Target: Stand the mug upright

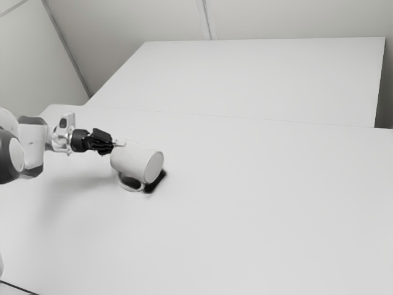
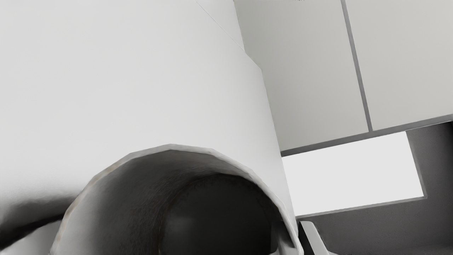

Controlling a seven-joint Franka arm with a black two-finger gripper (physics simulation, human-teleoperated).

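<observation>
At the exterior view's left, your arm (image 1: 34, 144) reaches in over the worktop (image 1: 258, 203). Next along is your tool (image 1: 116, 145), nearly closed, with the mug's wall pinched between its fingers at the rim: the wrist view gives you one finger (image 2: 280, 236) just inside the mug and the other (image 2: 314, 238) against its outside.

Further toward the exterior view's right you have the mug (image 1: 134, 161) itself, lying on its side, mouth toward your tool and base turned toward that view's right. Its handle (image 1: 131, 186) loops out below the body, on the worktop side; you can't tell whether it touches. Looking into the mouth from the wrist, you see down the shaded inner wall to a dark round bottom (image 2: 216, 216), with that one fingertip inside. A dark shadow (image 1: 156, 182) lies below the base end.
</observation>
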